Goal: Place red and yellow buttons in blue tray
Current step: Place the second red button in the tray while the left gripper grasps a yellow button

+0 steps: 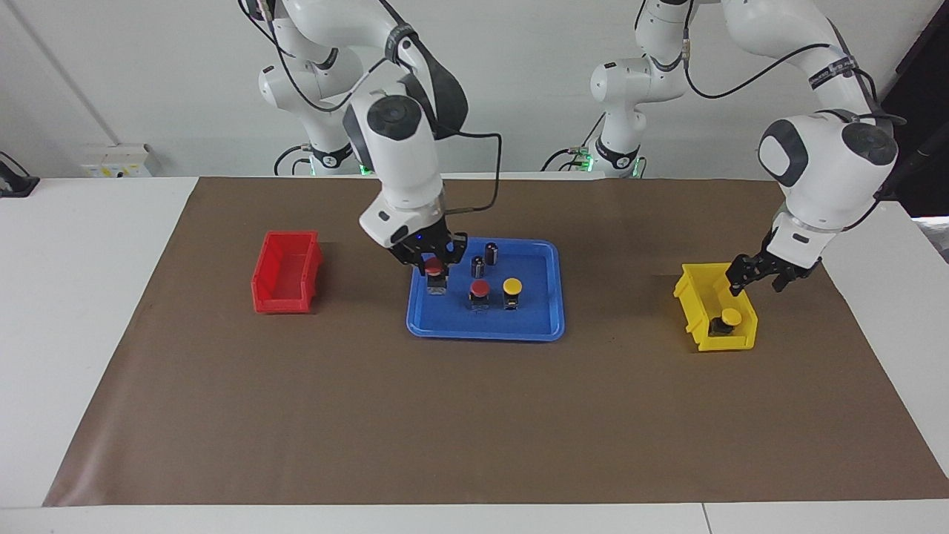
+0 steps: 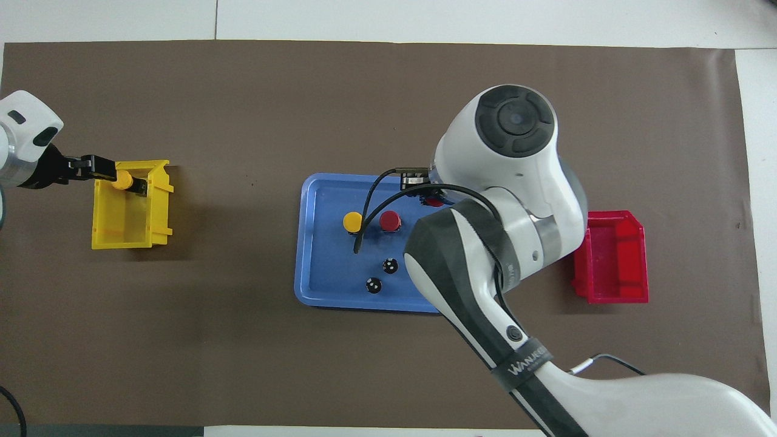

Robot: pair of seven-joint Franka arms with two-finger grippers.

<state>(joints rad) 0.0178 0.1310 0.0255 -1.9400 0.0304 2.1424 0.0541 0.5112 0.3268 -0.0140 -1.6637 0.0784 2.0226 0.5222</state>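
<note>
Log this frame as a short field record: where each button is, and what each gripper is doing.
blue tray: holds one free red button, one yellow button, two dark cylinders
right gripper: in the tray, around second red button
left gripper: over yellow bin
second yellow button: in yellow bin
red bin: no button visible

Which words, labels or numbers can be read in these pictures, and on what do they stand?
"WANJE...": white letters on the black band around the right arm, overhead view; the end is cut off.
Band on the left arm, facing view: print too small to read.
Nothing readable on the blue tray or the bins.
</note>
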